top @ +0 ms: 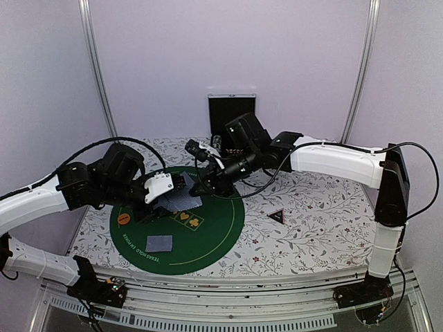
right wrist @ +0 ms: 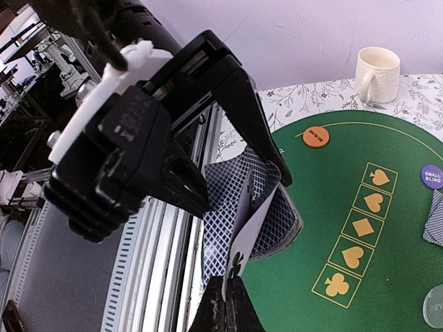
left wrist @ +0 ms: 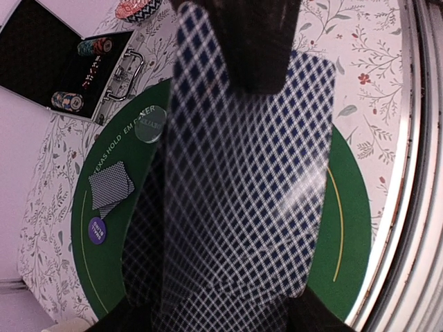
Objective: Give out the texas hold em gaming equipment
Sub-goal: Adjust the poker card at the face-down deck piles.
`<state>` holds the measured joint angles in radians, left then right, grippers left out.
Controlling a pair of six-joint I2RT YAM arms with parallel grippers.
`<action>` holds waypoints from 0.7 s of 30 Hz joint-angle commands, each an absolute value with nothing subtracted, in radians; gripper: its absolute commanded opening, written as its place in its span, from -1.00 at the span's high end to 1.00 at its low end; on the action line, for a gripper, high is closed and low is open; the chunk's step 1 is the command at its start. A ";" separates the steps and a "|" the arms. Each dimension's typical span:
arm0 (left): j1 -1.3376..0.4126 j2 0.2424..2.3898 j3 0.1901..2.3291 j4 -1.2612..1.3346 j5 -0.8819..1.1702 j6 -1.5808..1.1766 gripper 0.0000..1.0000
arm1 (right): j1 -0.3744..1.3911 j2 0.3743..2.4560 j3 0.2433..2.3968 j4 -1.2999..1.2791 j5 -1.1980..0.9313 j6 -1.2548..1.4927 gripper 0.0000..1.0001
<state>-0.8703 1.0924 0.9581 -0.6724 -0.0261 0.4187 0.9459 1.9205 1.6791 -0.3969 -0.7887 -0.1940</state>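
My left gripper (top: 173, 197) is part open around a deck of grey-blue-backed playing cards (left wrist: 242, 173) and holds it over the left of the green mat (top: 214, 235). My right gripper (right wrist: 230, 294) is shut on one card (right wrist: 252, 228) with a club on its face, lifted edge-up off the deck (right wrist: 280, 214); its dark fingers (left wrist: 256, 41) show in the left wrist view. A small pile of dealt cards (top: 159, 243) lies face down on the mat. An orange disc (top: 123, 218), a dark blue disc (left wrist: 98, 230) and a pale disc (left wrist: 151, 126) lie on the mat. The black triangular marker (top: 277, 216) sits right of the mat.
An open black case (top: 232, 114) with stacked chips (left wrist: 62, 102) stands at the back. A white mug (right wrist: 377, 75) stands beside the mat. The mat carries a row of printed suit boxes (right wrist: 353, 235). The table's metal front rail (top: 208, 304) runs below the arms.
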 commanded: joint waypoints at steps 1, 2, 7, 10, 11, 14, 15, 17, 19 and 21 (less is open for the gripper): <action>-0.881 1.085 0.976 -0.606 0.011 0.425 -0.10 | 0.967 1.993 1.730 -0.386 -0.817 -0.177 0.97; -0.882 1.085 0.976 -0.605 0.013 0.425 -0.10 | 0.967 2.004 1.734 -0.367 -0.816 -0.167 0.97; -0.882 1.089 0.979 -0.604 0.026 0.425 -0.10 | 0.968 2.039 1.755 -0.310 -0.752 -0.102 0.97; -0.882 1.084 0.981 -0.603 0.031 0.424 -0.09 | 0.968 2.053 1.756 -0.282 -0.726 -0.060 0.92; -0.883 1.081 0.980 -0.601 0.032 0.423 -0.09 | 0.968 2.055 1.756 -0.277 -0.720 -0.049 0.84; -0.882 1.067 0.966 -0.581 0.029 0.427 -0.09 | 0.967 2.052 1.743 -0.260 -0.687 -0.015 0.71; -0.883 1.063 0.964 -0.579 0.027 0.429 -0.09 | 0.966 2.046 1.737 -0.256 -0.673 -0.008 0.70; -0.883 1.063 0.963 -0.580 0.025 0.428 -0.09 | 0.965 2.033 1.723 -0.251 -0.655 0.009 0.67; -0.883 1.062 0.960 -0.580 0.025 0.429 -0.09 | 0.964 2.017 1.710 -0.249 -0.639 0.036 0.64; -0.882 1.062 0.956 -0.580 0.021 0.430 -0.09 | 0.962 2.000 1.695 -0.249 -0.618 0.046 0.64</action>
<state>-0.8707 1.0866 0.9581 -0.6495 0.0074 0.4191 0.9581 2.0319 1.7260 -0.2684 -0.6888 -0.0078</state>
